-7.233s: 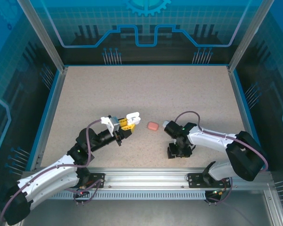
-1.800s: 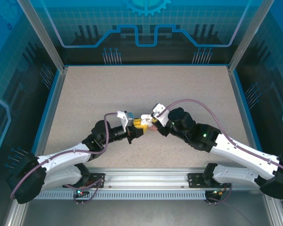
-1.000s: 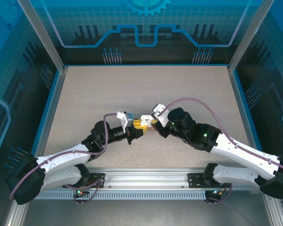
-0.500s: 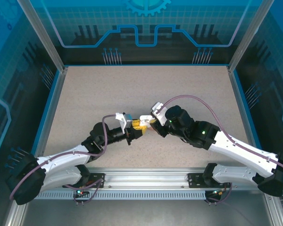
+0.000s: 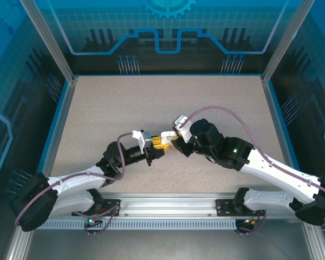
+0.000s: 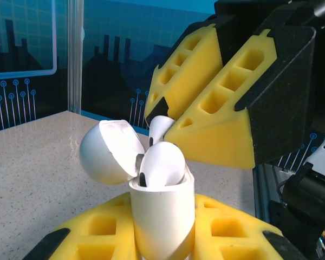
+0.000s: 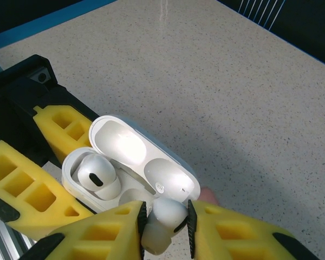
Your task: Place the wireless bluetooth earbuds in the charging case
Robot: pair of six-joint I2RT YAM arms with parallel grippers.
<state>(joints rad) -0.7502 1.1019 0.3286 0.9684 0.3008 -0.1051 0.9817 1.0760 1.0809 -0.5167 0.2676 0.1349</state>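
My left gripper is shut on the body of a white charging case, held upright off the table with its lid swung open. One white earbud sits in the case's left socket. The right socket is empty. My right gripper is shut on a second white earbud, held just above that empty socket and against the case's rim. In the left wrist view this earbud peeks out behind the seated one, under the right gripper's yellow fingers.
A small salmon-pink object lies on the speckled tabletop just beyond my right gripper, mostly hidden. Both arms meet at the table's middle. Blue walls ring the table.
My right gripper has risen far up from the table and moved left, its earbud now close over the open case. The left gripper keeps holding the case in nearly the same place.
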